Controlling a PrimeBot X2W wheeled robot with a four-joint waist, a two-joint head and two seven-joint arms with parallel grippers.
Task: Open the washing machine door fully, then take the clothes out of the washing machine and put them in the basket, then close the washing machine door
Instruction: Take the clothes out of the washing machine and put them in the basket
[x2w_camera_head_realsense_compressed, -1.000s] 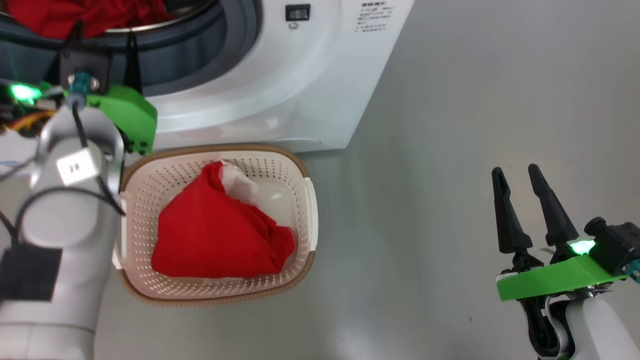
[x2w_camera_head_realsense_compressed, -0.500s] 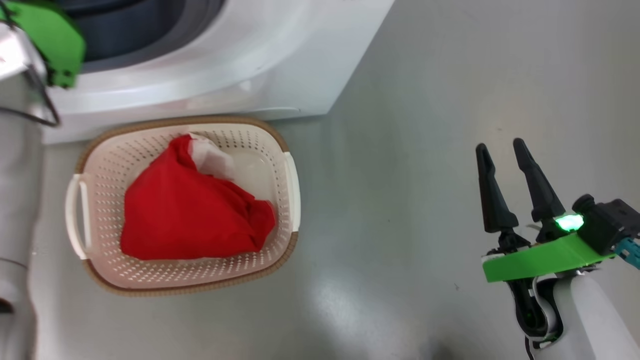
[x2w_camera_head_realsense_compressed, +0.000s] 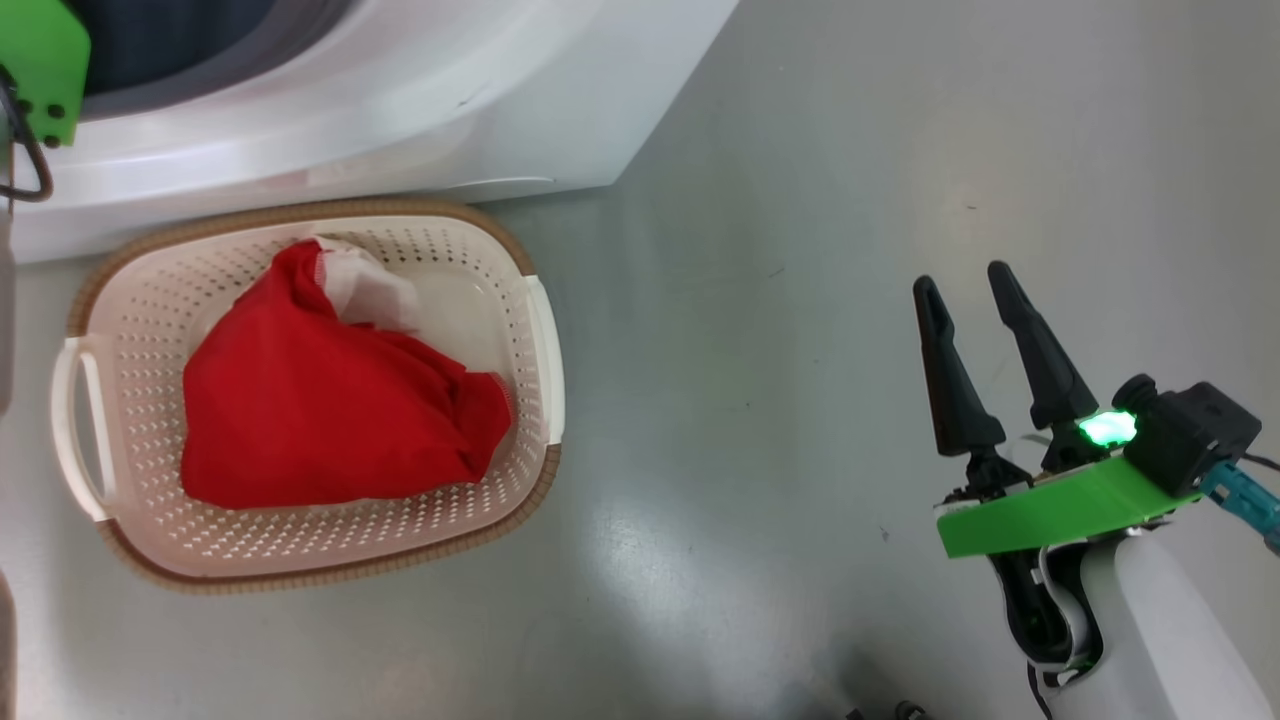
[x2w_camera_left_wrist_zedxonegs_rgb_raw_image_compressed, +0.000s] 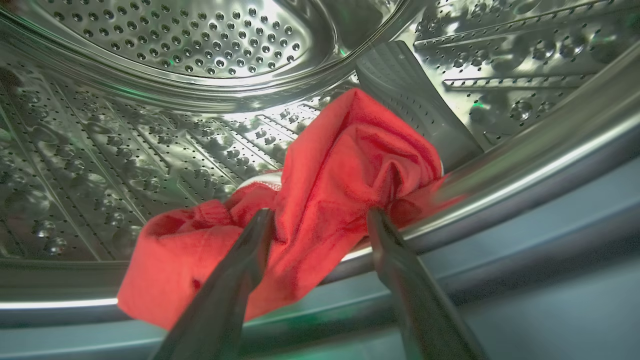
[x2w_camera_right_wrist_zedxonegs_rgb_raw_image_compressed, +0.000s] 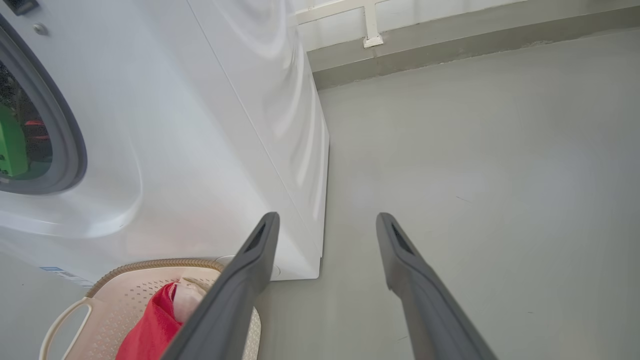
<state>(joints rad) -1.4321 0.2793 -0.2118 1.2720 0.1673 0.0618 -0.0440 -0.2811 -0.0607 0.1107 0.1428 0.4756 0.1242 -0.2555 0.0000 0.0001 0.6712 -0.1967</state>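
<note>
Left gripper (x2w_camera_left_wrist_zedxonegs_rgb_raw_image_compressed: 320, 215): fingers standing apart, straddling the red garment (x2w_camera_left_wrist_zedxonegs_rgb_raw_image_compressed: 345, 160).
Garment: lying draped over the drum (x2w_camera_left_wrist_zedxonegs_rgb_raw_image_compressed: 150, 125)'s front lip.
Grasp: I'd be sinking deeper before pinching, gathering a thick fold.
Right gripper (x2w_camera_head_realsense_compressed: 960, 276): spread, idling.

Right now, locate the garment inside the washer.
In the left wrist view, the red garment drapes over the front rim of the drum, between the open fingers of the left gripper.
</note>
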